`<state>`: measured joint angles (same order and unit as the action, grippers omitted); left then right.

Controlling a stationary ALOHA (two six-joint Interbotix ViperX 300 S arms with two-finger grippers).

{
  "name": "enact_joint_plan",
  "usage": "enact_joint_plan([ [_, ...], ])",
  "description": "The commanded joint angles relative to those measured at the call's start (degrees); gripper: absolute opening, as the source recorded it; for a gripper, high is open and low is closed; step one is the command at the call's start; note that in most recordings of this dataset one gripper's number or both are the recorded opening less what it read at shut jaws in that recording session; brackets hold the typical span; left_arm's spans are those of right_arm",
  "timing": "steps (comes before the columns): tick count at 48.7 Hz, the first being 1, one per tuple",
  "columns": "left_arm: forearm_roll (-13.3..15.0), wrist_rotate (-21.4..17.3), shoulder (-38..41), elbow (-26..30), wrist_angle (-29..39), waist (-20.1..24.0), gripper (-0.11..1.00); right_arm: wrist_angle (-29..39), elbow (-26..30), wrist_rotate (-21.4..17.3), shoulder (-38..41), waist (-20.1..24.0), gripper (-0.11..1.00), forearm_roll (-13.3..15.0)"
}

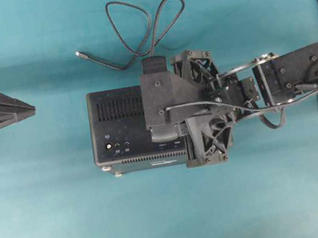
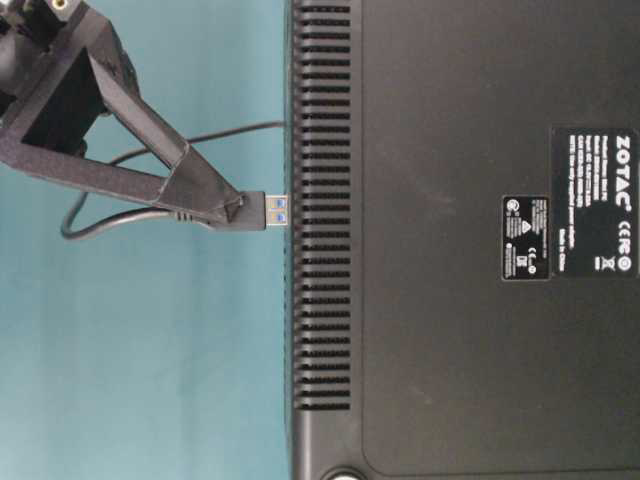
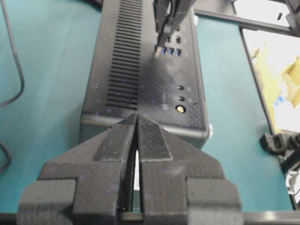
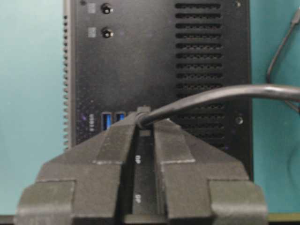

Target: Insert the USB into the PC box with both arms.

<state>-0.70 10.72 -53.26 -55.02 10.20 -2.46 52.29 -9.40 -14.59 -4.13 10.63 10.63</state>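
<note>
We see the box (image 1: 122,133) lying on the teal table (image 1: 73,227), vent slots and ports facing up. Our right arm (image 1: 295,71) reaches over it from the right; our right gripper (image 4: 144,123) is clamped on the plug (image 2: 255,210) of the USB, whose blue-tongued metal end sits just at the box's ported face, beside the blue ports (image 4: 112,121). The cable (image 1: 145,28) loops on the table behind the box. Our left gripper (image 3: 137,123) rests apart at the left, pressed together and empty.
</note>
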Motion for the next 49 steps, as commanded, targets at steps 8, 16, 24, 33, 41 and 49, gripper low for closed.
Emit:
enact_joint_plan([
  [8, -0.1, 0.1, 0.3, 1.0, -0.5, -0.2, 0.00, 0.3, 0.5, 0.4, -0.3, -1.4, 0.10, -0.3],
  [16, -0.1, 0.2, 0.2, 1.0, -0.5, -0.2, 0.00, 1.1, 0.6, 0.7, -0.2, -2.0, 0.10, -0.3],
  [24, 0.0, 0.2, 0.0, 0.8, -0.5, -0.2, 0.00, 1.2, 0.6, 0.7, -0.2, -1.8, 0.10, -0.6],
  [33, -0.1, 0.2, -0.1, 0.7, -0.5, -0.2, 0.00, 1.2, 1.0, 0.9, -0.2, -1.8, 0.10, -2.0],
  [41, -0.1, 0.2, -0.1, 0.6, -0.5, -0.2, 0.00, 2.5, 1.8, 1.9, 0.3, -1.8, 0.10, -2.2],
  [49, 0.0, 0.2, -0.3, 0.6, -0.5, -0.2, 0.00, 3.8, 2.2, 4.1, 1.1, -2.0, 0.10, -2.2],
])
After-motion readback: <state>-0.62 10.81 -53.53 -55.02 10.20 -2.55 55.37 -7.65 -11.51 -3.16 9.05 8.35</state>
